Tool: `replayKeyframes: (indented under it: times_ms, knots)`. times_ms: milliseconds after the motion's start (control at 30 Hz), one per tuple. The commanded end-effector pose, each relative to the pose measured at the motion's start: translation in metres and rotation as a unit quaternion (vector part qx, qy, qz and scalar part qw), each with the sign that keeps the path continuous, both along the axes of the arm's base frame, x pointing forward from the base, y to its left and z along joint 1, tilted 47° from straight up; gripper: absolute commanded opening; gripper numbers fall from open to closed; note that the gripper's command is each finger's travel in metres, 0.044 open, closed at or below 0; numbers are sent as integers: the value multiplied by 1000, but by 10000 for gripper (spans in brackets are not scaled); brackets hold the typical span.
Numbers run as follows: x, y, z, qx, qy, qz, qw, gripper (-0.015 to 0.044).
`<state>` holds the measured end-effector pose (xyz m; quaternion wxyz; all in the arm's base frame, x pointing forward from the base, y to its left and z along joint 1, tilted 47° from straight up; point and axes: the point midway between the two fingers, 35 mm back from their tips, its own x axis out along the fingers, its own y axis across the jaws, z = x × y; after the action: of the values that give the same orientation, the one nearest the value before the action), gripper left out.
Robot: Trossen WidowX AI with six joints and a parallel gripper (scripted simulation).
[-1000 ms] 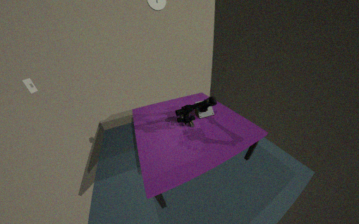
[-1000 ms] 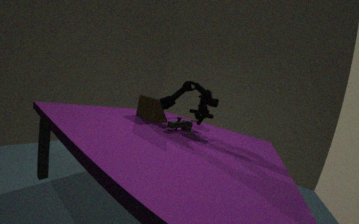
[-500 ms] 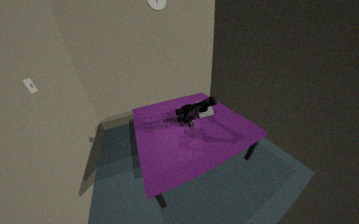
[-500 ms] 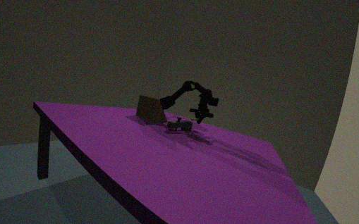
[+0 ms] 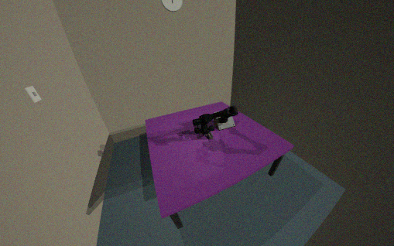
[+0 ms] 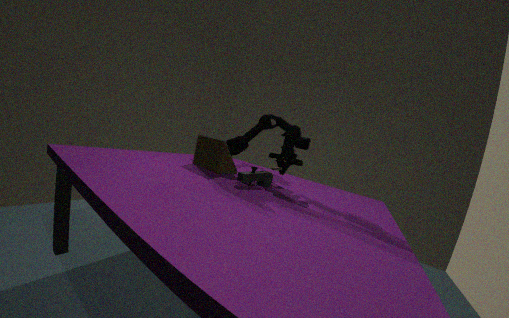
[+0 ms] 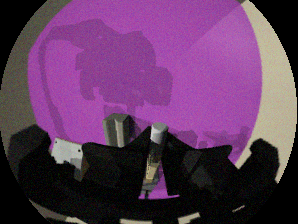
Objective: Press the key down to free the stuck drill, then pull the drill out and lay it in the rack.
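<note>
My gripper [image 6: 283, 171] [image 7: 153, 129] is shut on the drill and holds it above the table. The drill [image 7: 159, 131] is a slim rod with a pale round end and a brassy stretch further down between the dark fingers. A grey grooved block [image 7: 116, 132] stands left of it in the wrist view; it may be the rack, but I cannot tell for certain. In the exterior view, a low grey fixture [image 6: 263, 179] with a small dark knob on top is below and left of the gripper. The key cannot be made out for certain.
A white plate with screws [image 7: 67, 151] [image 5: 227, 124] lies left of the gripper in the wrist view. A brown slanted panel [image 6: 214, 155] stands on the purple table [image 5: 195, 178] [image 6: 322, 260], near the arm's base. The arm casts shadows across the table.
</note>
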<state>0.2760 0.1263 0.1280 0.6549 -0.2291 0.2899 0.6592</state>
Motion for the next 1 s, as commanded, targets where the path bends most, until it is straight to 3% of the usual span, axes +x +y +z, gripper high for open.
replayKeyframes:
  times_ms: [0, 967]
  knots:
    - [1, -2, 2, 1, -3, -1, 1000, 0]
    - [3, -10, 9, 1, -3, -1, 1000, 0]
